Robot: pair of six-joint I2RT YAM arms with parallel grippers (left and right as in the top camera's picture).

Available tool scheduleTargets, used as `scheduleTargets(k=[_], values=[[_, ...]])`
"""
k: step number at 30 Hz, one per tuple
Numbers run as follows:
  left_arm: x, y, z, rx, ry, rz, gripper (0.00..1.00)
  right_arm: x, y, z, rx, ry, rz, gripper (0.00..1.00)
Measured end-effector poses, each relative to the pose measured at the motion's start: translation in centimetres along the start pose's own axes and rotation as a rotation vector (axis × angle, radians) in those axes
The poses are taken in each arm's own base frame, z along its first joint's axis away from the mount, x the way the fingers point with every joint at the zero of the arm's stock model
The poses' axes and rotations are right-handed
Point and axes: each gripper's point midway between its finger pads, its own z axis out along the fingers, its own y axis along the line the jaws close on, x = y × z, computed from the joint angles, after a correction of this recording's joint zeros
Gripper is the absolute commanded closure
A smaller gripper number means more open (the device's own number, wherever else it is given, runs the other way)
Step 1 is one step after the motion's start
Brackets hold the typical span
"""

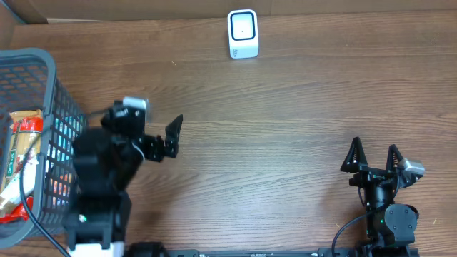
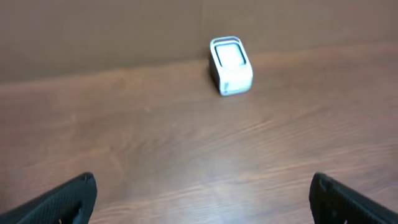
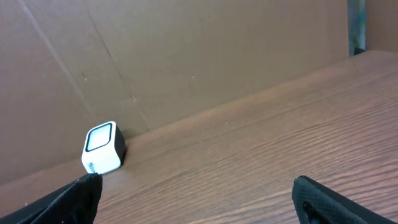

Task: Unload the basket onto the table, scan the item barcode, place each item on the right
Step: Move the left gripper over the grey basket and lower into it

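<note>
Black jaws of the left gripper [image 1: 168,137] stand wide apart, empty, just beside the basket [image 1: 43,56]; the right gripper [image 1: 373,151] gapes likewise. The packet [image 1: 25,139] lies in the basket. It is probably light, crinkly, slippery film, best pinched across its narrow middle. Only the overhead shows it; both wrist views show just the scanner [image 2: 231,65] on the table [image 2: 186,143].
</note>
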Motion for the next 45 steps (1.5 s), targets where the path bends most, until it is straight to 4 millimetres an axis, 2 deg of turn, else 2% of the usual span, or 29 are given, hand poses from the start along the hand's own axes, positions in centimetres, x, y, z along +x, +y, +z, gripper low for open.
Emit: scheduleTargets(k=[6, 11, 15, 19, 22, 25, 29, 30, 35, 39, 44, 45], values=[[-4.3, -0.9, -0.5, 0.066, 0.156, -0.047, 0.0, 0.0, 0.0, 0.0, 0.0, 0.0, 0.001, 0.0], [-7.9, -1.5, -1.1, 0.109, 0.206, -0.067, 0.0, 0.0, 0.0, 0.0, 0.0, 0.0, 0.0, 0.0], [-10.8, -1.6, -1.3, 0.118, 0.162, -0.051, 0.0, 0.0, 0.0, 0.0, 0.0, 0.0, 0.0, 0.0], [-12.5, -1.5, -1.6, 0.113, 0.104, -0.017, 0.0, 0.0, 0.0, 0.0, 0.0, 0.0, 0.0, 0.0], [-13.9, -0.5, -2.0, 0.054, 0.059, 0.006, 0.0, 0.0, 0.0, 0.0, 0.0, 0.0, 0.0, 0.0], [-14.7, 2.2, -2.8, -0.096, 0.036, -0.019, 0.0, 0.0, 0.0, 0.0, 0.0, 0.0, 0.0, 0.0], [-14.8, 8.6, -4.9, -0.393, 0.009, -0.173, 0.0, 0.0, 0.0, 0.0, 0.0, 0.0, 0.0, 0.0], [-14.3, 11.2, -6.2, -0.51, -0.002, -0.257, 0.0, 0.0, 0.0, 0.0, 0.0, 0.0, 0.0, 0.0], [-11.8, 17.5, -10.5, -0.79, -0.04, -0.525, 0.0, 0.0, 0.0, 0.0, 0.0, 0.0, 0.0, 0.0], [-9.6, 22.1, -14.2, -0.988, -0.067, -0.674, 0.0, 0.0, 0.0, 0.0, 0.0, 0.0, 0.0, 0.0], [-6.8, 26.7, -15.9, -1.119, -0.012, -0.74, 0.17, 0.0, 0.0, 0.0, 0.0, 0.0, 0.0, 0.0], [-6.3, 27.5, -15.8, -1.126, 0.01, -0.739, 0.16, 0.0, 0.0, 0.0, 0.0, 0.0, 0.0, 0.0]])
